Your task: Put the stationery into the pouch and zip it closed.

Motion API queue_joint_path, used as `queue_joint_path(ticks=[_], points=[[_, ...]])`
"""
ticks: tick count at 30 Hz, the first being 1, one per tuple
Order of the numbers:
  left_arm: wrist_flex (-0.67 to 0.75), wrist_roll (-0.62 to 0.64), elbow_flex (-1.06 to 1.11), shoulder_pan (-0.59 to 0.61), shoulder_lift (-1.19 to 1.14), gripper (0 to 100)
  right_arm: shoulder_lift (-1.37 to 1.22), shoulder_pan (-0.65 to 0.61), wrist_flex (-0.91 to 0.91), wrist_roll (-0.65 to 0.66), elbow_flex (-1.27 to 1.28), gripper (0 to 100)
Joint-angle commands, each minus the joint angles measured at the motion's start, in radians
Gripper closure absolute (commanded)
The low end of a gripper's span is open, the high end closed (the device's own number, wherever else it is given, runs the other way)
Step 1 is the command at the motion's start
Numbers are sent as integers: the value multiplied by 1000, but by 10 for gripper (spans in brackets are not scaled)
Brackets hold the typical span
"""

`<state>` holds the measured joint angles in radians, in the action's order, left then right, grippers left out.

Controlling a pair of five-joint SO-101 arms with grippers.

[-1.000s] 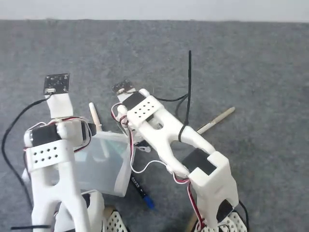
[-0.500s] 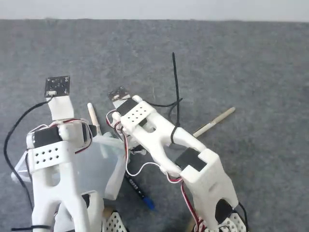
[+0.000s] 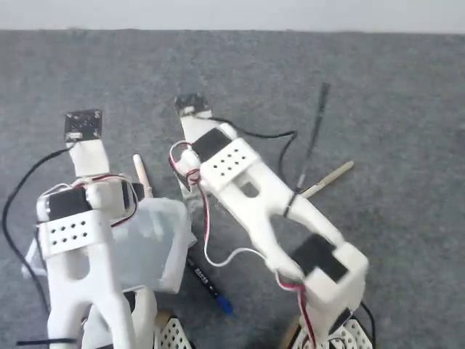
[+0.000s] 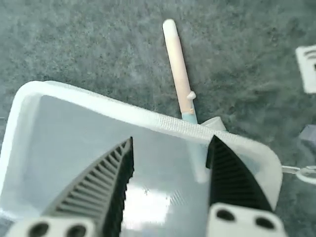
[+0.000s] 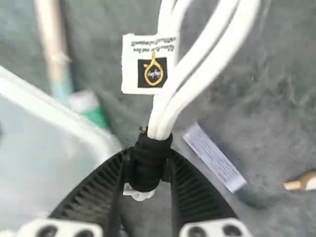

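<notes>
A translucent pouch [image 3: 156, 243] lies beside the left arm, its white rim [image 4: 148, 118] running across under my left gripper [image 4: 172, 140]. That gripper hangs open just above the pouch with nothing between its fingers. A cream pen [image 4: 177, 69] sticks out beyond the rim, one end under the pouch. My right gripper [image 5: 147, 158] is shut on the black collar [image 5: 148, 160] of a white cord loop [image 5: 197, 54] with a small tag, next to the pouch's corner [image 5: 74, 131]. A black pen with a blue cap [image 3: 211, 285] lies beside the pouch near the arm bases. A tan pen [image 3: 328, 179] lies farther right.
Grey carpet [image 3: 392, 109] covers the whole table, with free room at the back and right. A black cable [image 3: 314, 123] sticks up from the right arm. A small pale purple block lies on the carpet by the right gripper.
The right arm has swung away from its base, carrying its black cable along. The pouch tilted and shifted a little. The left arm stayed about where it was.
</notes>
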<state>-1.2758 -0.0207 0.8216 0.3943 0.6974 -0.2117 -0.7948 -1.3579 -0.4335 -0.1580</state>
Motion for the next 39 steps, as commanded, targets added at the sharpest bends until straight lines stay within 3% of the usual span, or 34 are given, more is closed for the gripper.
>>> queue_joint_path(ticks=[1,12,24,29,35,39], points=[[-55,23,-133,0,32,772,182,19,96,-71,-41,993],[-187,25,-450,0,32,772,295,64,512,-69,-41,993],[-193,26,-570,-2,31,770,302,136,918,206,-41,993],[-195,26,-613,-3,31,707,305,194,963,209,-43,993],[-209,29,-708,-8,31,699,321,268,951,209,-69,993],[-259,100,-785,-48,26,698,389,272,846,212,-63,993]])
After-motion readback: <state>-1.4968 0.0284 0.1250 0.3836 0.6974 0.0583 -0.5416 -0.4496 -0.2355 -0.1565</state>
